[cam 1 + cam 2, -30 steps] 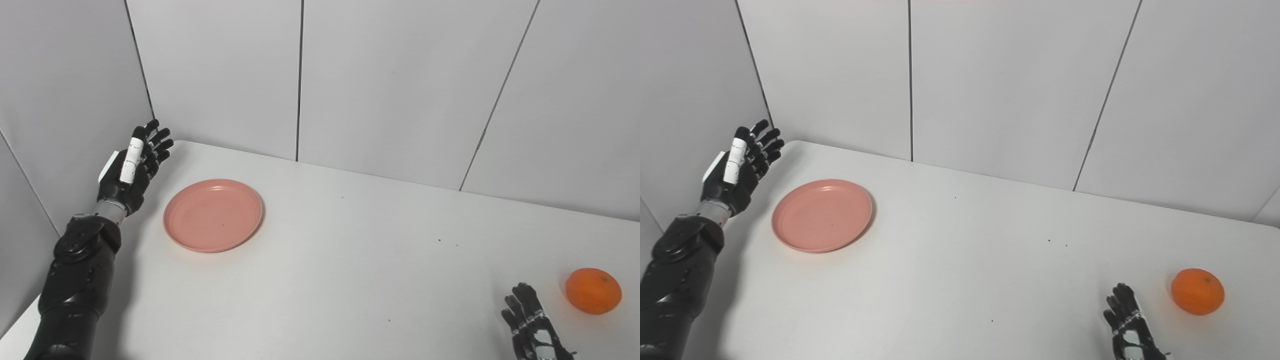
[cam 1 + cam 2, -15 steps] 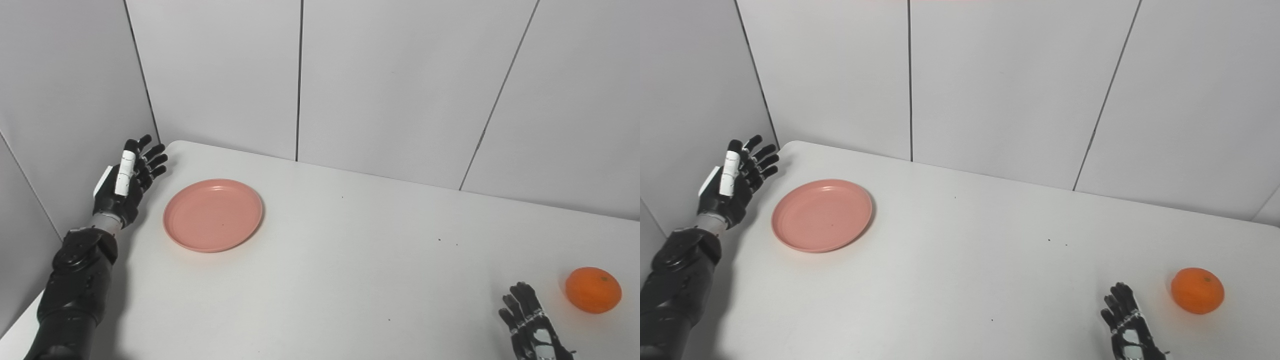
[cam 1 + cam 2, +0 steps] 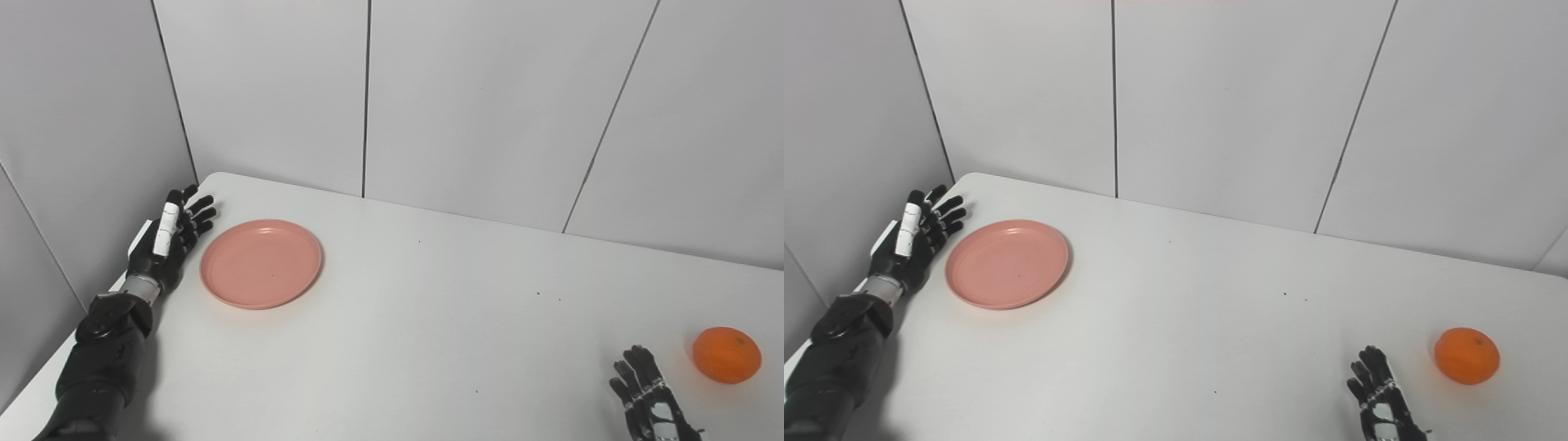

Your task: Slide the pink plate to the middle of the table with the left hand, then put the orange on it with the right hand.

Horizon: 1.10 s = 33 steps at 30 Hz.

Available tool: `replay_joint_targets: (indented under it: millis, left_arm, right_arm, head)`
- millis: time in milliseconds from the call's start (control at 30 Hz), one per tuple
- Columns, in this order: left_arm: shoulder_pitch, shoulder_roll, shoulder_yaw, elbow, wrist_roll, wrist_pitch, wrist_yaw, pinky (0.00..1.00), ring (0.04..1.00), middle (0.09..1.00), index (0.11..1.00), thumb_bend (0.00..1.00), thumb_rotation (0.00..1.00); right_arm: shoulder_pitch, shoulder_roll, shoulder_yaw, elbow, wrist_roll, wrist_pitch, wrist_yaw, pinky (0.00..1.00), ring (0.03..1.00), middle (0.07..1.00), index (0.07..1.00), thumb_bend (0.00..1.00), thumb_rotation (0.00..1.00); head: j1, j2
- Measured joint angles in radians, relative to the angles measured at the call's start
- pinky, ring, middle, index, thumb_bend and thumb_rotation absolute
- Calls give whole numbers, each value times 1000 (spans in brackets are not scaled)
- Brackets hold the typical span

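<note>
Pink plate [image 3: 260, 263] just beside left fingers [image 3: 197, 213]

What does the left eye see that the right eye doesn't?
Only the left eye view shows the left arm in its full width; the right eye view cuts it at the picture's edge. Only the right eye view shows a wall corner at far right and more table beyond the orange. Both show the plate, the orange, the open left hand beside the plate and the right hand.
</note>
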<state>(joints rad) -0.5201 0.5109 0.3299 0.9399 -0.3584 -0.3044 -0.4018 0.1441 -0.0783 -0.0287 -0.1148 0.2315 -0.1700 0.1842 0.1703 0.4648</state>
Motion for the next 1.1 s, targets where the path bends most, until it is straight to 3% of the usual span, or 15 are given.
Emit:
replay_joint_targets:
  millis: [433, 733, 1100]
  left_arm:
    - [-30, -4, -28, 66, 4, -52, -5, 894, 881, 876, 910, 998, 860]
    - [-29, -15, -45, 47, 6, -50, -24, 891, 883, 879, 917, 1000, 856]
    - [28, -74, -47, -129, -3, 58, -23, 851, 873, 860, 906, 985, 895]
  right_arm:
    - [6, -1, 1, 0, -2, 0, -1, 943, 944, 944, 920, 770, 813]
    - [6, -1, 3, 0, -3, 0, 0, 940, 942, 945, 920, 759, 808]
    - [6, -1, 6, 0, -2, 0, -1, 931, 928, 938, 918, 751, 799]
  head:
    - [-5, 11]
    - [-9, 12]
    - [-9, 15]
